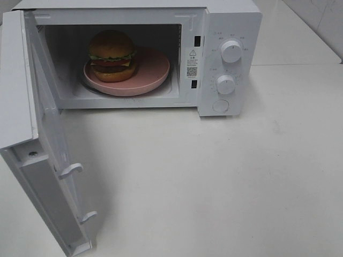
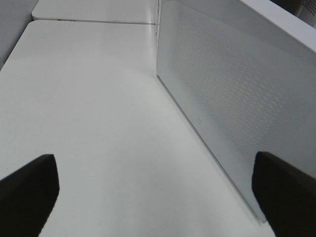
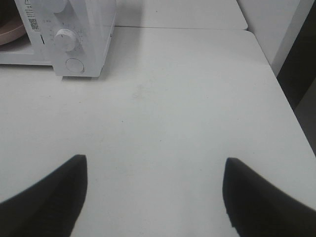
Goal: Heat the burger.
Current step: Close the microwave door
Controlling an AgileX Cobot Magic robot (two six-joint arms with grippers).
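Observation:
The burger (image 1: 112, 55) stands on a round pink plate (image 1: 153, 72) inside the white microwave (image 1: 230, 21), toward the left of the cavity. The microwave door (image 1: 51, 144) hangs wide open at the left. Neither arm shows in the exterior high view. My left gripper (image 2: 155, 195) is open with nothing between its fingers, beside the outer face of the open door (image 2: 237, 103). My right gripper (image 3: 153, 197) is open and empty over bare table, well off from the microwave's control panel (image 3: 74, 44). An edge of the pink plate (image 3: 10, 32) shows in the right wrist view.
Two white knobs (image 1: 231, 51) (image 1: 226, 84) and a round button (image 1: 221, 105) sit on the microwave's right panel. The white table (image 1: 225, 182) spreads in front. Its right edge (image 3: 284, 98) drops off beside a wall.

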